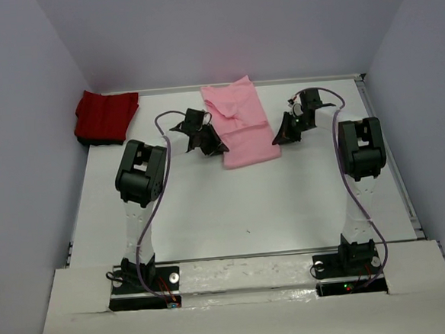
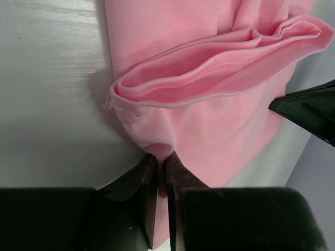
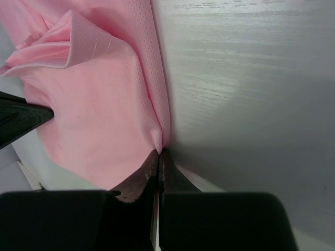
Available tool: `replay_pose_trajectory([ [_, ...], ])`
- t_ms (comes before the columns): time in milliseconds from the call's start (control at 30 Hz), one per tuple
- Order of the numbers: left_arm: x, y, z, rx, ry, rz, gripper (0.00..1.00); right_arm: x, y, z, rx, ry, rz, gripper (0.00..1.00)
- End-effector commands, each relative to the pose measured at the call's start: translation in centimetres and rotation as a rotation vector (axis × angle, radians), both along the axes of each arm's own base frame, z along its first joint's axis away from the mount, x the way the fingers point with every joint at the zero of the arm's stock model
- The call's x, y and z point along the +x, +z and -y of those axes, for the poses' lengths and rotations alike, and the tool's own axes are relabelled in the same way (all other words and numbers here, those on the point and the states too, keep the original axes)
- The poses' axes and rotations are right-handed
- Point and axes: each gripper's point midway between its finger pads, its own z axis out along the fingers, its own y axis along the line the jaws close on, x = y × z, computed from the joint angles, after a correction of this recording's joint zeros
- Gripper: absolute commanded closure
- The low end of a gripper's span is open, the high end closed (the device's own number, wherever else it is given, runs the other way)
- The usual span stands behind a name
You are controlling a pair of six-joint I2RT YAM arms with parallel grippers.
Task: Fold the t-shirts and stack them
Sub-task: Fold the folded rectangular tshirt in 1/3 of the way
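The light pink t-shirt (image 1: 243, 127) lies folded lengthwise at the back middle of the table, a sleeve bunched on top (image 2: 220, 63). My left gripper (image 1: 205, 143) sits at its left edge, and in the left wrist view (image 2: 162, 159) its jaws are shut with pink cloth pinched between them. At the shirt's right edge is my right gripper (image 1: 287, 132); the right wrist view (image 3: 159, 152) shows it shut tight on a drawn-up point of the hem. The deep red t-shirt (image 1: 106, 115) lies folded in the back left corner, away from both grippers.
Grey walls close the table (image 1: 286, 201) in on the left, back and right. The opposite arm's dark finger shows at the edge of each wrist view. Both arm bases stand at the near edge.
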Motion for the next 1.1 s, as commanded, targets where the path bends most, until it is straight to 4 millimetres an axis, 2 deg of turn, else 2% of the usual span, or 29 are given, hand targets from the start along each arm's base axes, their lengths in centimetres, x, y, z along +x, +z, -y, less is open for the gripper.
replay_pose_trajectory([
  [0, -2.1, -3.7, -1.3, 0.122, -0.053, -0.109, 0.78, -2.4, -1.3, 0.6, -0.096, 0.014, -0.069, 1.00],
  [133, -2.8, -3.7, -1.8, 0.149, -0.083, -0.125, 0.78, -4.2, -1.4, 0.4, -0.104, 0.021, -0.103, 1.00],
  [233, -4.0, -3.9, -2.4, 0.177, -0.108, -0.146, 0.78, -5.0, -0.9, 0.2, -0.114, 0.025, -0.106, 1.00],
  [467, -6.8, -3.4, -4.0, 0.229, -0.156, -0.169, 0.78, -8.4, 0.0, 0.0, -0.159, 0.048, -0.159, 1.00],
  [567, -8.4, -2.9, -4.6, 0.229, -0.171, -0.185, 0.78, -9.7, 0.4, 0.4, -0.171, 0.049, -0.177, 1.00],
  [767, -12.8, -2.5, -6.1, 0.264, -0.223, -0.221, 0.78, -13.1, 1.0, 0.7, -0.184, 0.060, -0.228, 1.00],
  [800, -13.7, -2.4, -6.5, 0.267, -0.226, -0.228, 0.78, -13.4, 1.6, 0.7, -0.179, 0.058, -0.223, 1.00],
  [833, -14.1, -2.4, -6.6, 0.269, -0.229, -0.230, 0.78, -14.5, 1.5, 0.6, -0.185, 0.068, -0.247, 1.00],
  [900, -15.1, -2.1, -6.8, 0.267, -0.235, -0.235, 0.78, -15.4, 2.1, 0.5, -0.188, 0.073, -0.249, 1.00],
  [1067, -16.2, -1.5, -6.7, 0.269, -0.243, -0.229, 0.77, -18.6, 2.3, 0.0, -0.178, 0.094, -0.304, 1.00],
])
